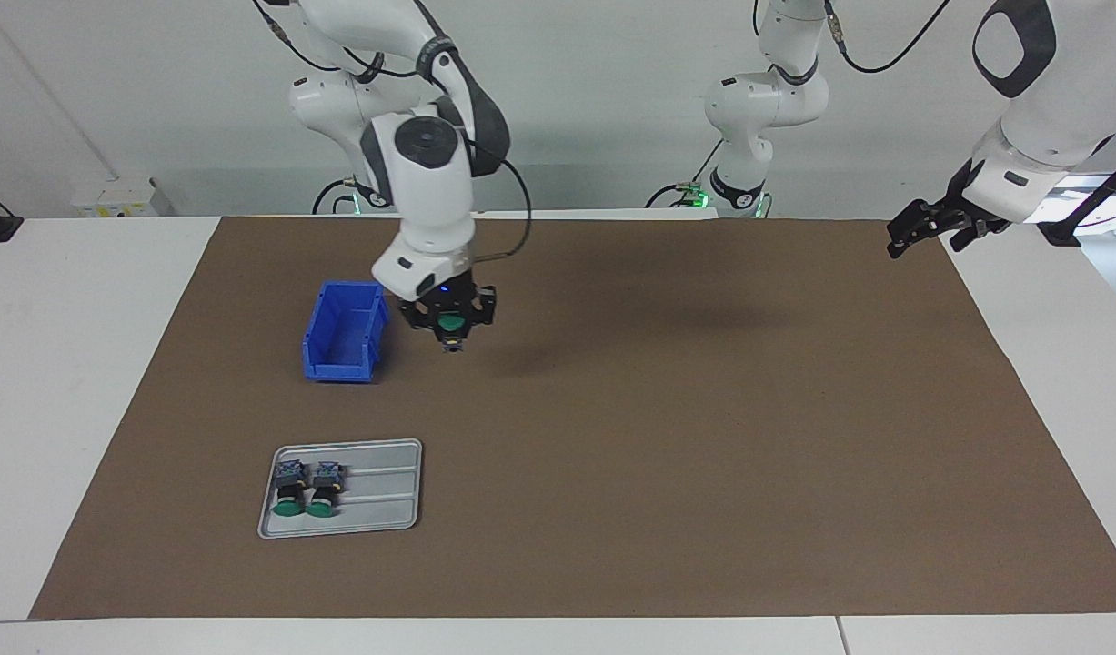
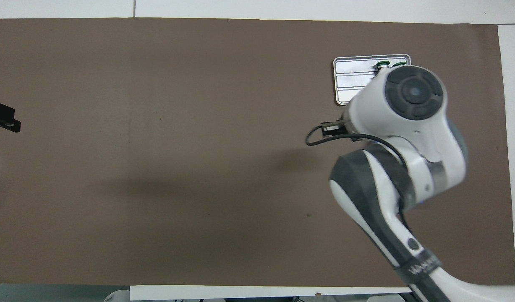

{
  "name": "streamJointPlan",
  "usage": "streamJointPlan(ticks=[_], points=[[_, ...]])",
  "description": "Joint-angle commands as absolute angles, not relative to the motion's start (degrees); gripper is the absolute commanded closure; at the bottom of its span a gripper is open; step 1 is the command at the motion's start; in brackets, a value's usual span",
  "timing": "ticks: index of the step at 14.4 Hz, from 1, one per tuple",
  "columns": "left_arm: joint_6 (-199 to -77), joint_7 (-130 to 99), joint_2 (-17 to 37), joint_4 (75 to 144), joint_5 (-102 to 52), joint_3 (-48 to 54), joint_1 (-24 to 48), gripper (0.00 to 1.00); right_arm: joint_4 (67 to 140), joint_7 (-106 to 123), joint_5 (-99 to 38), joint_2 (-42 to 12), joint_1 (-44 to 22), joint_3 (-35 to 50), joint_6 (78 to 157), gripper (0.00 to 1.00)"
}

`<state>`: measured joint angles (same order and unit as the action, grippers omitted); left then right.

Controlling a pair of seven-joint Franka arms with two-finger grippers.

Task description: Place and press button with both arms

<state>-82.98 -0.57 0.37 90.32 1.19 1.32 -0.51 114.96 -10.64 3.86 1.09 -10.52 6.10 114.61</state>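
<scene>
While left pincer (image 1: pixel 921 229) waits, right pincer (image 1: pixel 450 332) grips button (image 1: pixel 449 321).

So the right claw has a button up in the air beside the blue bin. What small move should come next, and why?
Probably carry it out over the bare brown mat and lower it. The right claw is shut on a green-capped button, held above the mat beside the blue bin. The left claw waits open at its own end.

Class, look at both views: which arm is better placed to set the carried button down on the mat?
Right. The right gripper is shut on the button, up over the mat beside the blue bin. The left gripper waits, open, at the mat's edge.
</scene>
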Motion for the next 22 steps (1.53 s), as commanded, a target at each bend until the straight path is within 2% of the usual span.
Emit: streamJointPlan(ticks=[1, 4, 7, 11, 17, 22], points=[[-83.58, -0.88, -0.18, 90.26, 0.61, 1.14, -0.79, 0.00, 125.57, 1.62, 0.46, 9.56, -1.44, 7.03, 116.46, 1.00], [-83.58, -0.70, -0.18, 90.18, 0.88, 1.06, -0.79, 0.00, 129.72, 7.02, -2.46, 10.90, 4.21, 6.94, 118.73, 0.99], [-83.41, -0.53, -0.18, 90.18, 1.32, 1.05, -0.88, 0.00, 131.65, 7.12, -2.81, 10.29, 5.27, 6.86, 121.71, 0.99], [-82.97, 0.26, -0.35, 90.17, 2.29, 0.97, -0.88, 0.00, 136.93, 6.86, -2.90, 8.88, 4.75, 6.94, 129.80, 0.99], [-83.15, 1.85, -0.44, 90.17, 2.11, 0.53, -1.49, 0.00, 137.81, 7.29, -3.08, 6.86, 5.27, 6.86, 131.39, 0.97], [-83.15, -6.05, -0.79, 90.09, 1.49, 1.14, -0.79, 0.00, 138.34, 8.78, -3.08, 6.68, 5.27, 6.86, 131.40, 0.87]])
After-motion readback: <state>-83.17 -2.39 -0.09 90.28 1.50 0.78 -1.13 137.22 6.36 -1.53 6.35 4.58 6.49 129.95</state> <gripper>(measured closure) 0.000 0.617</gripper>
